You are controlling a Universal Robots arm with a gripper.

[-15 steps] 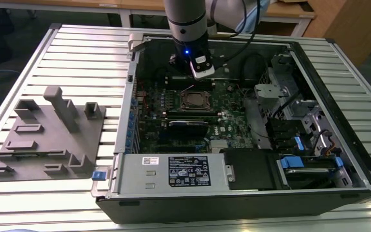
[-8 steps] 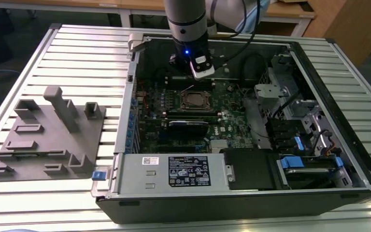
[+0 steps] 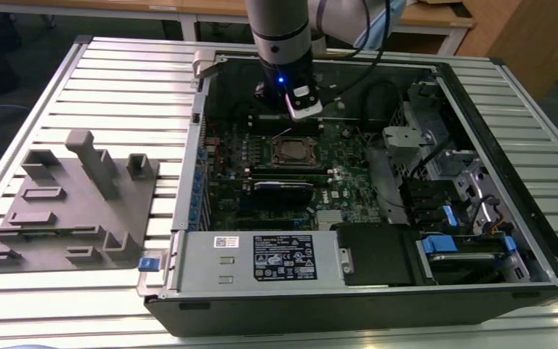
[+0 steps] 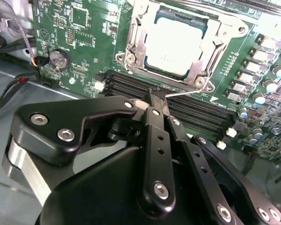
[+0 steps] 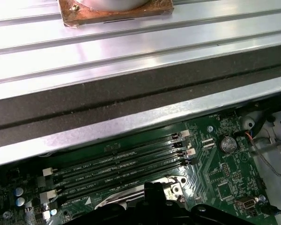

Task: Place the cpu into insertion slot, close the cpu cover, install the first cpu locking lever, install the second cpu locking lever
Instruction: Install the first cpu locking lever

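Working from the exterior view's left: a grey fixture block (image 3: 70, 203) is lying on the slatted table (image 3: 124, 80), beside the open computer case (image 3: 376, 291). Further right, we are seeing the gripper (image 4: 158, 99) hovering over the memory slots (image 4: 178, 110), just beside the insertion slot (image 4: 180, 44); its jaws are standing together, clamped on nothing we can see. The cpu (image 4: 175, 47) is sitting in the slot with the cpu cover (image 4: 136, 44) closed over it. A thin lever (image 4: 187, 93) is reaching toward the fingertips; we cannot tell which levers are latched.
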